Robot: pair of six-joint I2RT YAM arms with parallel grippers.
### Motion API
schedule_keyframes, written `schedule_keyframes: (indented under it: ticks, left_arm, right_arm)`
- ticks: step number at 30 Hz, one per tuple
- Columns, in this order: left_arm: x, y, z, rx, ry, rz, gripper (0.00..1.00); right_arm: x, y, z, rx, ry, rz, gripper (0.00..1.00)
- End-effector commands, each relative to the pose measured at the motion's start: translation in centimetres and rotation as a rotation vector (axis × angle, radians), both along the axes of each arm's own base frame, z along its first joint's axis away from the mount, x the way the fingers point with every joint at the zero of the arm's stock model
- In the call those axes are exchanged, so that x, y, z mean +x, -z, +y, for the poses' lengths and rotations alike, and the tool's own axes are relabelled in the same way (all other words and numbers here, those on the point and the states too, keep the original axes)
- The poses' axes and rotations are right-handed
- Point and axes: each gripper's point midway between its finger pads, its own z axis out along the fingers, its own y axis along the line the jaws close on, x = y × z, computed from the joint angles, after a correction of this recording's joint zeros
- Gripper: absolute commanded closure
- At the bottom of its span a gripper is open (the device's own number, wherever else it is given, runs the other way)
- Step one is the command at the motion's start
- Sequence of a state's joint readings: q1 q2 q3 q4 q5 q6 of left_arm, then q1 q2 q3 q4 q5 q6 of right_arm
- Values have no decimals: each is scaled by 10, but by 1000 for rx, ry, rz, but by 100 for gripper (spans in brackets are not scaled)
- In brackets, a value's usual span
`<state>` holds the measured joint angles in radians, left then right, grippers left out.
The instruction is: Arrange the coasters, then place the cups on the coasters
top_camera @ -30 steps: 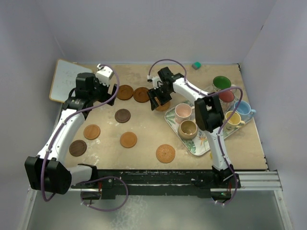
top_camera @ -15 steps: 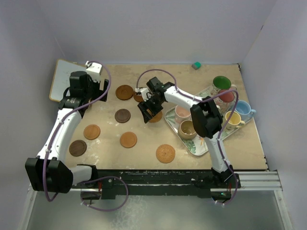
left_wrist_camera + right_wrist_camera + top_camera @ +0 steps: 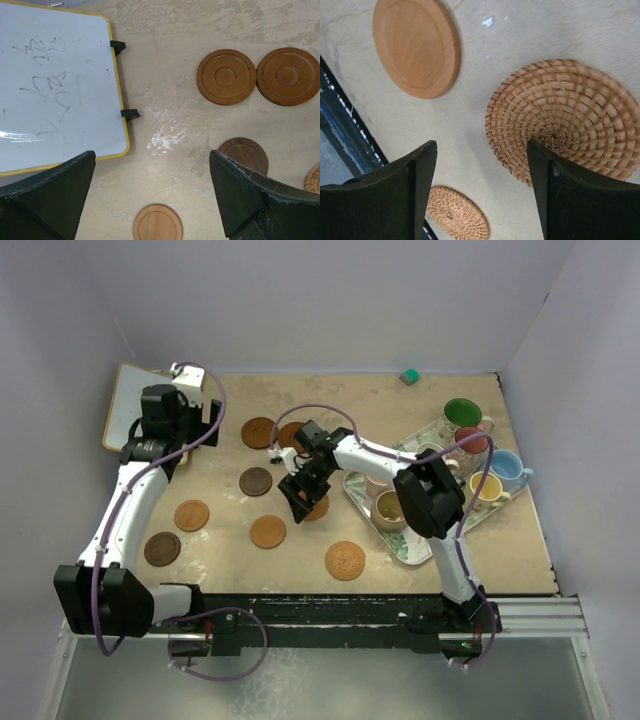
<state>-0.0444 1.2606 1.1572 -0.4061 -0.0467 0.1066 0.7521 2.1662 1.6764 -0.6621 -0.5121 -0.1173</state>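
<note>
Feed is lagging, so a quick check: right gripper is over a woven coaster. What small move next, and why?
Probably lift the right gripper away from the woven coaster. Its jaws stand open, but in the wrist view the coaster lies off-centre, mostly by one finger rather than in the gap, so closing now would likely miss.

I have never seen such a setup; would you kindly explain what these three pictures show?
Two robot arms are bolted to a table. The overhead picture shows both; the other two come from cameras on each wrist, so the dark shapes at the bottom are that arm's own fingers. On the table lie round coasters, a whiteboard and a leaf-patterned tray with mugs on and beside it. The left gripper is open near the whiteboard; the right gripper is open over a woven coaster. Neither holds anything.
</note>
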Motion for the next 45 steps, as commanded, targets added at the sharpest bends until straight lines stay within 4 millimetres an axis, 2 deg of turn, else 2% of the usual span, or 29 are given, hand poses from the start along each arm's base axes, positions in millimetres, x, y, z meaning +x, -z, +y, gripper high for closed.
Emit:
schedule_keyframes:
  ticks: [1, 3, 7, 10, 17, 24, 33, 45]
  left_arm:
    - [5, -21, 2, 8, 12, -74, 8]
    - [3, -21, 0, 10, 27, -77, 8]
    - [-1, -23, -3, 8, 47, -97, 8]
    - [-3, -25, -4, 1, 55, -110, 8]
    - [-6, -30, -8, -16, 67, -131, 8]
    - [-10, -31, -7, -15, 65, -139, 8]
    - [-11, -31, -7, -11, 66, -147, 8]
    - [-10, -31, -10, -18, 84, -149, 9]
  right_arm:
    - [-34, -21, -12, -13, -73, 96, 25]
    - [-22, -38, -11, 6, -71, 19, 24]
    - [15, -65, -12, 52, -10, -133, 23]
    - [41, -76, -14, 57, 32, -205, 23]
    - [117, -75, -16, 3, 202, -441, 20]
    - [168, -62, -12, -58, 280, -559, 14]
    - [206, -30, -2, -125, 287, -588, 11]
    - [227, -7, -5, -187, 312, -619, 12]
